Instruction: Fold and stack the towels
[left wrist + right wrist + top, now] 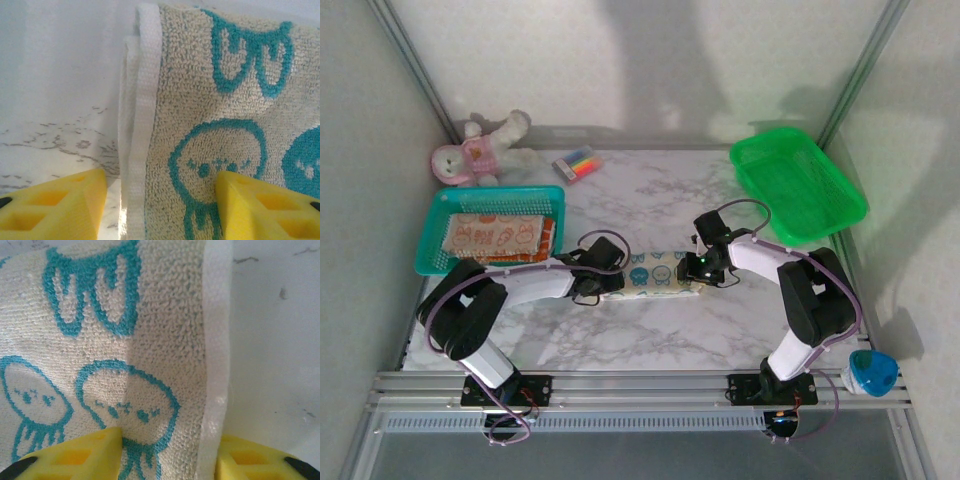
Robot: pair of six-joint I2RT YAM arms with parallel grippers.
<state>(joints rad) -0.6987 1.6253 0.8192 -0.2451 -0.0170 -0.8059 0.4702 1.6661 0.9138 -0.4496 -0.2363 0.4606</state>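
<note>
A white marble-patterned table (650, 335) carries a green plastic mesh basket (798, 185) at two o'clock and a teal plastic basket (428, 240) at ten o'clock, which holds folded peach-and-orange printed towels (495, 235). At centre lies a white terry towel with blue jellyfish prints (655, 272), folded into a strip. The left gripper (160, 185) straddles its nine o'clock hem and the right gripper (170, 440) its three o'clock hem, both with fingers apart, clamping nothing.

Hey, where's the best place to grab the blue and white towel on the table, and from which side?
Take the towel by its short ends, from above. It lies flat as a folded strip running left to right, and the left hem and right hem give firm edges to pinch.
</note>
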